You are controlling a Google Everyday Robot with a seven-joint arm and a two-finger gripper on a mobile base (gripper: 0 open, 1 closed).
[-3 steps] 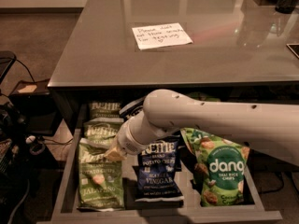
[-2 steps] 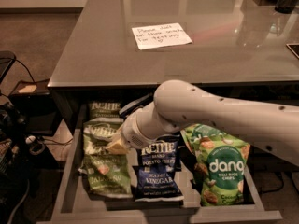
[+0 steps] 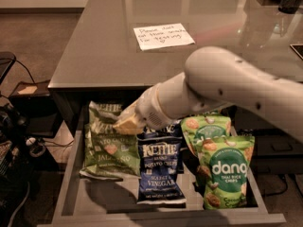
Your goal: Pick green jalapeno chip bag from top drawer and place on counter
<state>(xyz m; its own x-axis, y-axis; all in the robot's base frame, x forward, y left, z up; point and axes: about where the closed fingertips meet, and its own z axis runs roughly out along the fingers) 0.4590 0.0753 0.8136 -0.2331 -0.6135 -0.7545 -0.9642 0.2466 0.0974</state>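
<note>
Arm: I am seeing the white arm (image 3: 236, 86) reaching in from the right edge, crossing over the counter's front edge and slanting down into the open drawer.
Gripper position: the gripper (image 3: 127, 123) is sitting low over the left lane of the top drawer (image 3: 161, 217), with its tan tip lying against the upper right part of the green jalapeno chip bag (image 3: 110, 151).
Gripper state: it is closed, and it has hold of the bag.
Task item: the green jalapeno chip bag is hanging from the gripper, over the left lane, slightly tilted, with its "JALAPENO" lettering facing up.
Behind the task item: more pale green packaging is showing at the back of the same lane; I cannot tell whether it is a separate bag.
Middle lane: a dark blue Kettle vinegar bag (image 3: 160, 174) is lying flat.
Right lane: a bright green dang bag (image 3: 226, 175) is lying at the front, with a second one (image 3: 204, 129) partly tucked under the arm behind it.
Drawer: it is standing pulled out below the counter, front lip toward the camera.
Counter: the counter (image 3: 99, 56) is showing a glossy grey top with reflections.
Note: a white handwritten paper note (image 3: 163, 36) is lying on it, well apart from the gripper.
Surroundings: dark cables and equipment (image 3: 14, 141) are lying on the floor to the left of the drawer.
</note>
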